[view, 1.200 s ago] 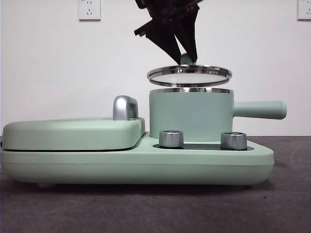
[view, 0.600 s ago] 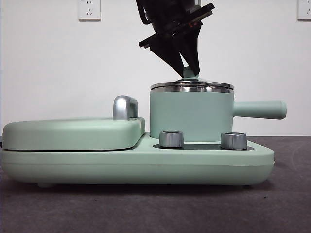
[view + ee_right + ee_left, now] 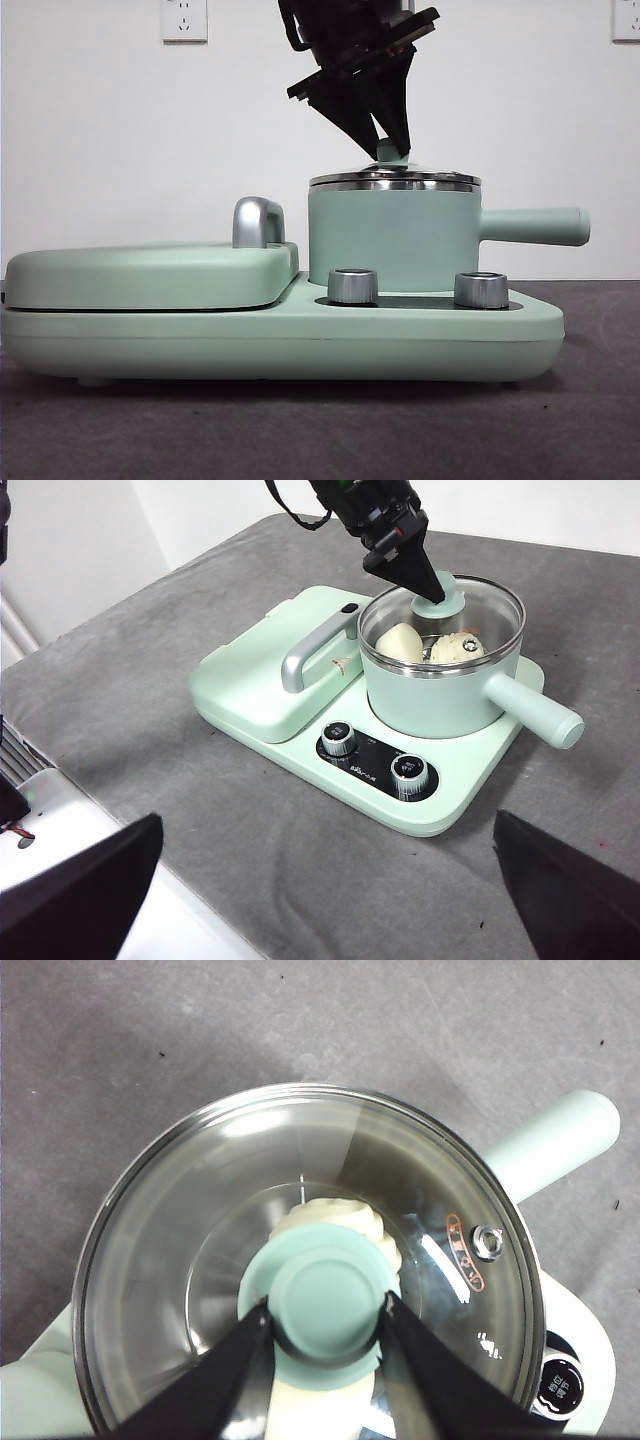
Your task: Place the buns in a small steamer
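A plain white wall (image 3: 120,130) stands behind the table. Two white power sockets sit high on it, one socket (image 3: 184,19) toward the left and another socket (image 3: 626,19) at the far right edge. The table (image 3: 300,430) has a dark gray, soft-looking cover. The light is bright and even.

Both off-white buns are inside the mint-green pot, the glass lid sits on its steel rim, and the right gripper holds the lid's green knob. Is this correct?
One point is wrong: the left gripper, not the right, holds the green knob, as the left wrist view shows. Both off-white buns are inside the mint-green pot, under the glass lid.
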